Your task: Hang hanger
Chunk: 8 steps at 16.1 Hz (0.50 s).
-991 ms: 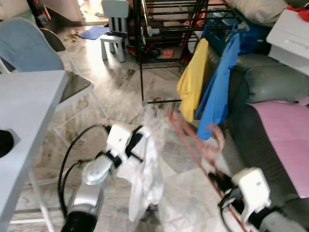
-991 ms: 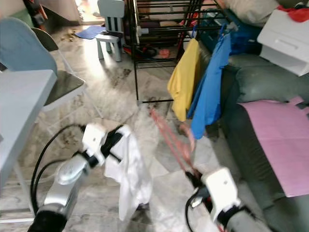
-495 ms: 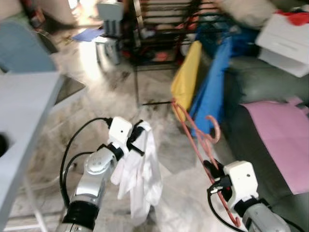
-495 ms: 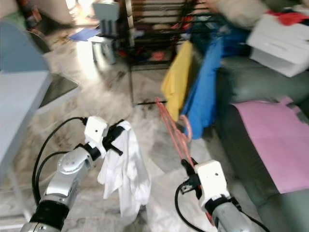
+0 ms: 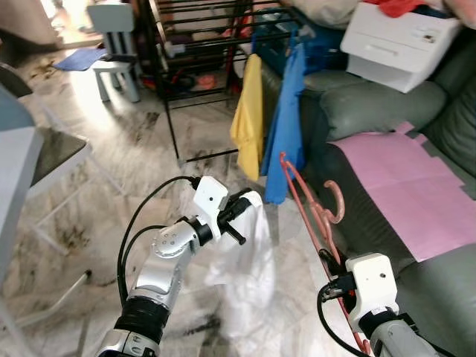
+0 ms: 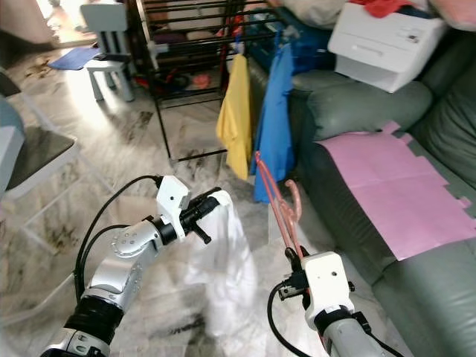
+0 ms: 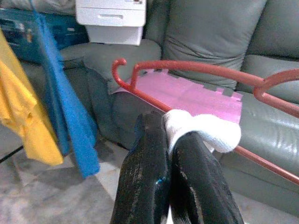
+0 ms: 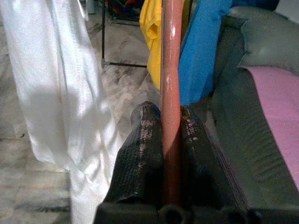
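My right gripper [image 5: 328, 262] is shut on the bar of a red hanger [image 5: 309, 205], which rises from the fingers with its hook [image 5: 336, 201] pointing toward the sofa. The right wrist view shows the red bar [image 8: 171, 79] clamped between both fingers [image 8: 145, 140]. My left gripper [image 5: 242, 210] is shut on the top of a white garment [image 5: 245, 260] that hangs down toward the floor, just left of the hanger. In the left wrist view the white cloth [image 7: 205, 132] bulges out between the fingers [image 7: 149, 158], with the hanger [image 7: 187, 66] beyond.
A black drying rack [image 5: 193, 67] stands ahead with a yellow garment [image 5: 248, 119] and a blue garment [image 5: 286, 126] hanging on it. A grey sofa [image 5: 372, 111] with a pink sheet [image 5: 394, 186] lies to the right, a white box [image 5: 398, 41] on it. A small chair [image 5: 115, 37] stands far left.
The camera has swung right. Both arms keep their hold; the white garment and hanger are now closer together.
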### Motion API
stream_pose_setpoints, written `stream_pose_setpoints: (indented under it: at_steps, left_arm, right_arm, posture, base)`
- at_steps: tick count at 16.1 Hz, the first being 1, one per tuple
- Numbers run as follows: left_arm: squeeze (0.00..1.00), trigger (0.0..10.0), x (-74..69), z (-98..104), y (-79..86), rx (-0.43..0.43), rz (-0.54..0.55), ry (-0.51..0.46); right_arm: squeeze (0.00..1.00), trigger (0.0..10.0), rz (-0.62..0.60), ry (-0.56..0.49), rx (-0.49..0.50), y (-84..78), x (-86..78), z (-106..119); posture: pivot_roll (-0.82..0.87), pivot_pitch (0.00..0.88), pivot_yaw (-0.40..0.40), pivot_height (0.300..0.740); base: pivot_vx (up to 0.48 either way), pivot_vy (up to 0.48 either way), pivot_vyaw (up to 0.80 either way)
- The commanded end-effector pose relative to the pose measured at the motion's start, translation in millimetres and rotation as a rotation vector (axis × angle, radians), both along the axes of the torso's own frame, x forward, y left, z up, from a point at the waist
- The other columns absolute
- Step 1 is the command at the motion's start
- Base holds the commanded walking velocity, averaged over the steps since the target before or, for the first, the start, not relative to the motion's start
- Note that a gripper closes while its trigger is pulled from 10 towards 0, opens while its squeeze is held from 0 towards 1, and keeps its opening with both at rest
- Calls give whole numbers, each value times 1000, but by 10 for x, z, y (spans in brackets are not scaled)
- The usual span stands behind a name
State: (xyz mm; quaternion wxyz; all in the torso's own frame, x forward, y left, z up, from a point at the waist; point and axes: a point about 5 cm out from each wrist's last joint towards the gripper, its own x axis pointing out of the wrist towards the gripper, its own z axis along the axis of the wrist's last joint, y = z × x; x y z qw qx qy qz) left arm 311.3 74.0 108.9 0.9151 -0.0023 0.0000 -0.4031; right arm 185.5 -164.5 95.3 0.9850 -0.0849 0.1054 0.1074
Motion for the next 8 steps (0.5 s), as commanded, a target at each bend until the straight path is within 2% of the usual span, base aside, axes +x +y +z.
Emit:
stream_pose_setpoints:
  at_steps: [1, 3, 4, 8]
  left_arm:
    - [0, 10000, 3, 50, -31, -15, -24, -14]
    - [0, 10000, -17, 35, -53, -22, -30, -9]
    - [0, 10000, -14, 36, -58, -24, -28, -10]
    - [0, 10000, 24, 39, -58, -33, -6, -19]
  right_arm:
    - [0, 10000, 7, -34, -4, 17, 15, 60]
    - [0, 10000, 26, -46, -10, 38, 56, 78]
    - [0, 10000, 37, -49, -11, 45, 62, 83]
    - [0, 10000, 52, -50, -22, 74, 85, 68]
  posture:
    - [-69, 0, 36, 740]
    - [-67, 0, 32, 740]
    - [-67, 0, 31, 740]
    - [-62, 0, 19, 740]
  base:
    - [0, 0, -800]
    - [0, 0, -800]
    - [0, 0, 0]
    - [250, 0, 0]
